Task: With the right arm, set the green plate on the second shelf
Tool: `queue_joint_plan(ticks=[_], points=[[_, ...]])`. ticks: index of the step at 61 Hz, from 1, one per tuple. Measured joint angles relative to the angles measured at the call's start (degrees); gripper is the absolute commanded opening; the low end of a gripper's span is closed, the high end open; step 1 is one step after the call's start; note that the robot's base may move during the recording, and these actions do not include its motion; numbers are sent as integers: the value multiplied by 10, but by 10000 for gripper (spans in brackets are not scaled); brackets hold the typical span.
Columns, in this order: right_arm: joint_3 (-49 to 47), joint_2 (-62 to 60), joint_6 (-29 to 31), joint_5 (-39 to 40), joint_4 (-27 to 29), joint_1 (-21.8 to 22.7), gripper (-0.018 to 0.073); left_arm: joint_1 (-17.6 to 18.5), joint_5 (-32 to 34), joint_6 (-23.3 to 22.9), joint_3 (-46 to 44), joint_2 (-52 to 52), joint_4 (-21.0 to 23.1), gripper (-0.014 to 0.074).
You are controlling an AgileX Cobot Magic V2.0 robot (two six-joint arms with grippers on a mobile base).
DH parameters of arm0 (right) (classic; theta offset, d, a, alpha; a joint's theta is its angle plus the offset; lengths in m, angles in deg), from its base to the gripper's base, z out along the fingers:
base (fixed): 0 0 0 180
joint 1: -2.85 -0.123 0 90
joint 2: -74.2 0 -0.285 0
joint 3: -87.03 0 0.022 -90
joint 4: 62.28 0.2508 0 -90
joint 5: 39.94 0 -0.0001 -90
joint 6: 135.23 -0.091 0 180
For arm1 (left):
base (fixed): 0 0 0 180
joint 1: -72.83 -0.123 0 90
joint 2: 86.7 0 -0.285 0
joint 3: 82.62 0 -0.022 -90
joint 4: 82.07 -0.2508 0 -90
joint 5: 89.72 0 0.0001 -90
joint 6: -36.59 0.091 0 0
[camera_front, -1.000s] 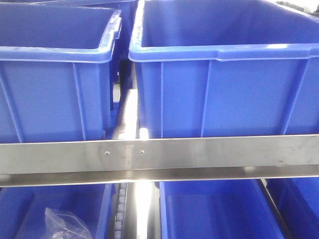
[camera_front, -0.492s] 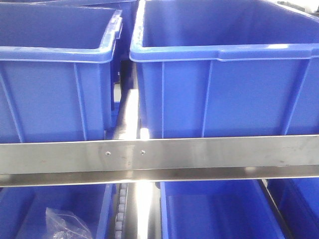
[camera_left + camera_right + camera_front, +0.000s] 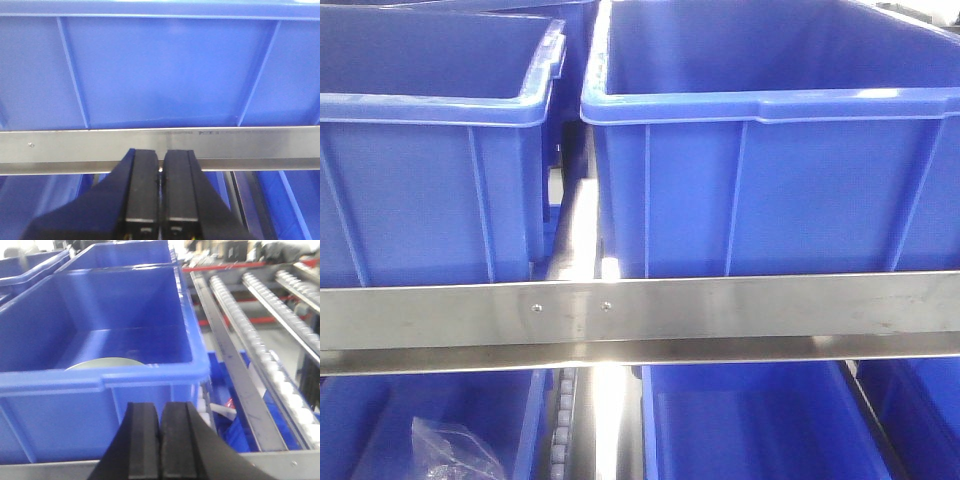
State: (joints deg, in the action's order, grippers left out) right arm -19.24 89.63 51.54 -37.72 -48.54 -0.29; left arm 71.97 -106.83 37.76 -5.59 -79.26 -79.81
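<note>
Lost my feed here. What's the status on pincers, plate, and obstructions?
Both pincers, left and right, shut, empty. Green plate lying inside blue bin. Bin's front wall between right pincer and plate.

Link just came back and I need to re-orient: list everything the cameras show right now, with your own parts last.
Green plate: one, pale green, only its edge visible, lying inside the blue bin in front of the right wrist camera.
Blue bins: two on the upper shelf level in the front view, side by side; at least three more partly visible below the rail.
Steel rail: one, silver, running across the shelf front below the upper bins.
Clear plastic bag: one, crumpled, in the lower-left bin.
Roller tracks: several, silver, right of the bins in the right wrist view.
Left gripper: black, jaws together, empty, level with the rail.
Right gripper: black, jaws together, empty, before the plate's bin.
</note>
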Motion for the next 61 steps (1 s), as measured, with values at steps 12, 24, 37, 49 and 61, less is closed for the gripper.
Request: queue_joint_plan(ticks=[12, 24, 37, 49, 61], points=[[51, -82, 0, -22, 0, 5, 52, 0, 0, 0, 0, 0, 0, 124], [51, -82, 0, -41, 0, 5, 52, 0, 0, 0, 0, 0, 0, 124], [51, -82, 0, -44, 0, 5, 52, 0, 0, 0, 0, 0, 0, 124], [51, -82, -49, -46, -81, 5, 52, 0, 0, 0, 0, 0, 0, 124], [51, -82, -79, -46, -118, 5, 52, 0, 0, 0, 0, 0, 0, 124]])
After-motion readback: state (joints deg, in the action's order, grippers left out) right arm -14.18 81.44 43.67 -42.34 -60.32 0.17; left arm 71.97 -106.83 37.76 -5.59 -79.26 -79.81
